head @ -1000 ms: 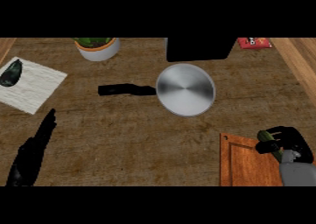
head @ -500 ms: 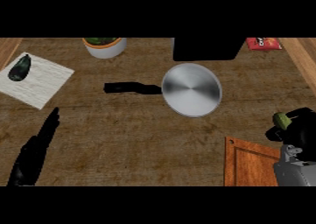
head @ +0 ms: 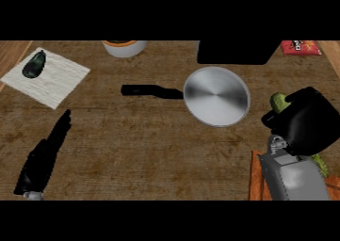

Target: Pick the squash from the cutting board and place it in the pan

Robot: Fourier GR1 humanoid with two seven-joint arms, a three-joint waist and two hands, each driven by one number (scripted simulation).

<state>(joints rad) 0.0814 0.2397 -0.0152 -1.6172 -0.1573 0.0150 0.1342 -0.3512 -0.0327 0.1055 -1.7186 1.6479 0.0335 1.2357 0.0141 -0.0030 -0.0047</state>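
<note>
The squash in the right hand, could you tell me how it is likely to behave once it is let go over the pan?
The squash, green and elongated, probably stays stiff in the right hand, whose fingers curl round it. Its rounded shape suggests it may roll on the smooth, shiny pan. The pan looks shallow, so a low release seems wiser.
</note>
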